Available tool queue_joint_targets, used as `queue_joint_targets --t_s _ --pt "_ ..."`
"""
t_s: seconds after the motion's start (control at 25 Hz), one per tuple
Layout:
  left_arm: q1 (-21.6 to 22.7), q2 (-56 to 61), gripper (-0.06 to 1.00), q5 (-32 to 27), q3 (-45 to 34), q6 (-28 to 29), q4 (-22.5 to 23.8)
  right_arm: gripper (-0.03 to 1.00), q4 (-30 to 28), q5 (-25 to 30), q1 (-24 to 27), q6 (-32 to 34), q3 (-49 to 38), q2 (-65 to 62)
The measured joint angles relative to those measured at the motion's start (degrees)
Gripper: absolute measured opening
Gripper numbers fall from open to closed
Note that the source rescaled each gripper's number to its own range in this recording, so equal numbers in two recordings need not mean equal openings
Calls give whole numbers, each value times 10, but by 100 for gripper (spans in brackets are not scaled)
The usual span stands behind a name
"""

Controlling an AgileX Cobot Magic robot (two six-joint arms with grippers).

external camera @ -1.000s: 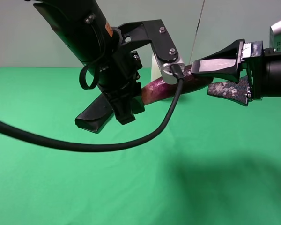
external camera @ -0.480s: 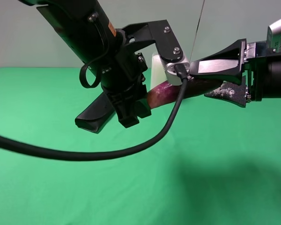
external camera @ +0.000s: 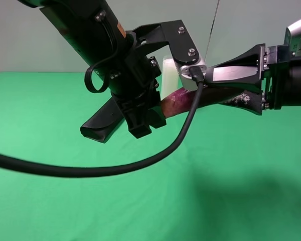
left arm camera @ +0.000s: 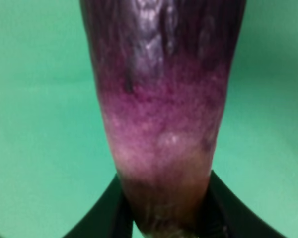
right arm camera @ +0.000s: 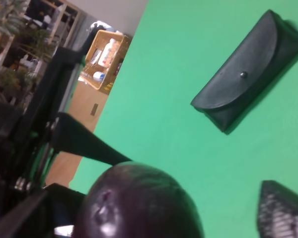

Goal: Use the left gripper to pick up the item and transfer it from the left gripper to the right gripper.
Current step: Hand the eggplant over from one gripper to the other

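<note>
Green desk (external camera: 251, 201); handover underway. Left gripper (external camera: 146, 122) is clamping item (external camera: 178, 100) by its tip, aloft near back edge. Right gripper (external camera: 223, 87) is straddling the dark end, jaws apart; next, squeeze before left releases.

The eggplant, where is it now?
In the exterior high view the eggplant hangs at the centre above the green table, its pale tip in the left tool, its dark end between the fingers of the right tool.

Green table (external camera: 231, 201), plain and flat. I log a black folded glasses case (right arm camera: 246, 96) lying flat on it, flap snapped shut. A white candle (external camera: 168, 75) stands behind the case, partly hidden.
</note>
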State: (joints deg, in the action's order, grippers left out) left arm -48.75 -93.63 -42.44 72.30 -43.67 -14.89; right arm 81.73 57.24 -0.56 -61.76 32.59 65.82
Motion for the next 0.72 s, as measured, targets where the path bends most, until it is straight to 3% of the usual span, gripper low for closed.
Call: queue_joint_targets --t_s 0.24,0.72 --pt "0 0 0 0 0 -2 -1 3 2 16 0 -17 1 0" --pt "0 0 0 0 0 -2 -1 0 4 19 0 -26 1 0"
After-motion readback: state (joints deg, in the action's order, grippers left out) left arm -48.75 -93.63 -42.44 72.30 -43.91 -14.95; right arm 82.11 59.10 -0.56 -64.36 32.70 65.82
